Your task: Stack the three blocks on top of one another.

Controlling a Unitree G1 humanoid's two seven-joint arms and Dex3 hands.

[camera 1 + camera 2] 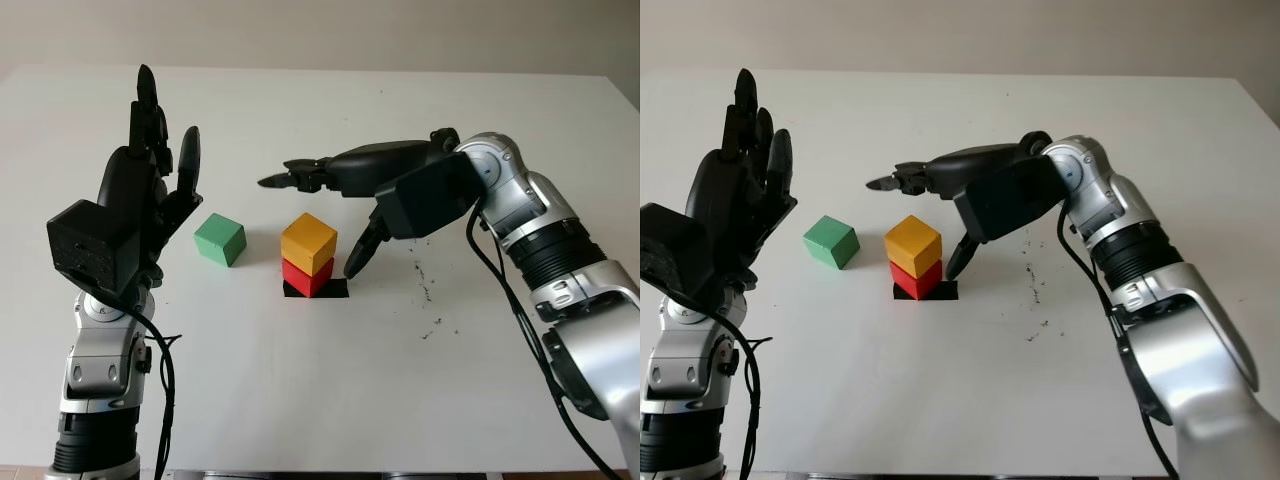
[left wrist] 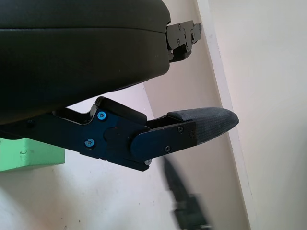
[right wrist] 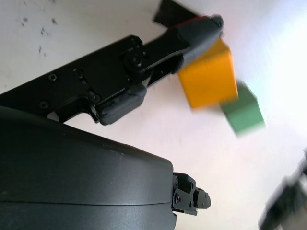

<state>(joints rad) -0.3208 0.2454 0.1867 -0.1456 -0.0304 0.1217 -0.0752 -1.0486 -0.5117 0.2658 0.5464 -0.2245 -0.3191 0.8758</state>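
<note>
An orange block (image 1: 308, 243) sits on a red block (image 1: 306, 276), which stands on a black square mark (image 1: 316, 289) near the table's middle. A green block (image 1: 220, 239) lies on the table just left of that stack, apart from it. My right hand (image 1: 318, 218) is open above and to the right of the stack, with two fingers stretched behind it and one finger (image 1: 362, 250) pointing down beside it, touching neither block. My left hand (image 1: 155, 160) is open and raised upright, left of the green block (image 2: 29, 153). The orange block (image 3: 207, 79) and green block (image 3: 242, 114) also show past the right hand.
The white table (image 1: 330, 390) spreads wide around the blocks. Small dark specks (image 1: 428, 290) mark it to the right of the stack. The table's far edge (image 1: 300, 70) meets a pale wall.
</note>
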